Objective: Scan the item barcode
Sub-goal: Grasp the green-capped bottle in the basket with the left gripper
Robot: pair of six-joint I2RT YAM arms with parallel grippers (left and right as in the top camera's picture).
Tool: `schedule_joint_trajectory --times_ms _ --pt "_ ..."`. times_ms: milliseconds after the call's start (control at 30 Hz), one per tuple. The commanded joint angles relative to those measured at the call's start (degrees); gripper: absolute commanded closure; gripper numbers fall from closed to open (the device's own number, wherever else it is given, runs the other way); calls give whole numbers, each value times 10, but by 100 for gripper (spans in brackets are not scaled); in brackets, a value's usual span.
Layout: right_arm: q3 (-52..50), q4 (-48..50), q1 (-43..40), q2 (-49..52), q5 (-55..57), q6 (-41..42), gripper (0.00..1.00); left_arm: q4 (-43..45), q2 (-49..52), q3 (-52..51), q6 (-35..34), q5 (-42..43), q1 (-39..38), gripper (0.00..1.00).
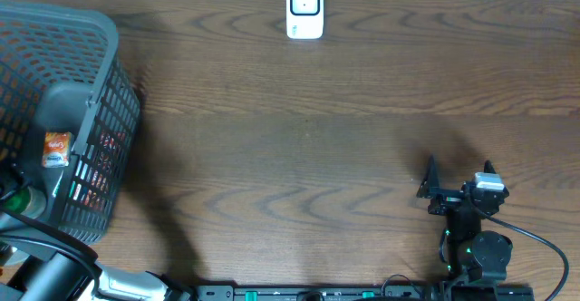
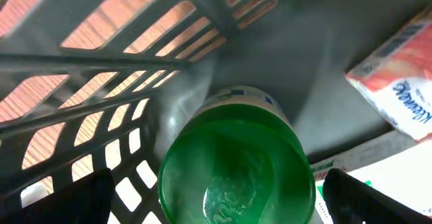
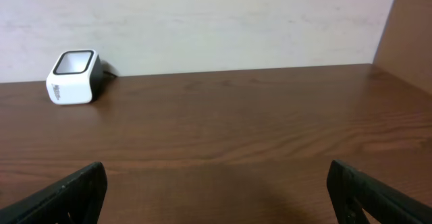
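In the overhead view the grey plastic lattice basket (image 1: 109,74) sits at 9 o'clock on the brown wooden table (image 1: 317,138). The left arm reaches down into it from 7 o'clock.

In the left wrist view the left gripper (image 2: 219,198) has its dark fingers (image 2: 74,200) spread as wide as they go. One is at 8 o'clock in the frame and the other at 4 o'clock. Between them lies the round container with the translucent green lid (image 2: 236,163), on the basket floor. The fingers flank the lid, and neither clearly presses on it. A red-and-white tissue packet (image 2: 398,82) lies at 2 o'clock of the lid, and a white carton with green print (image 2: 385,166) lies at 4 o'clock.

The right gripper (image 1: 459,179) hovers over bare table at 5 o'clock in the overhead view. Its fingers (image 3: 74,193) are fully parted, holding and touching nothing.

The small white barcode scanner with a dark window (image 1: 305,8) stands at 12 o'clock on the table's far edge, well apart from both grippers.
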Motion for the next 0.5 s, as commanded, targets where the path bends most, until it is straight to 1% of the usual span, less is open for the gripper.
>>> schedule_joint_trajectory --times_ms 0,200,367,467 --pt "0 -2 5 -3 5 -5 1 5 12 -4 -57 -17 0 2" --pt "0 -2 5 -3 5 -5 1 10 28 -4 -57 -14 0 2" --pt "0 -2 5 -3 5 -5 1 10 57 -4 -57 10 0 2" --pt "0 -2 5 -3 5 -5 1 8 76 -4 -57 11 0 2"
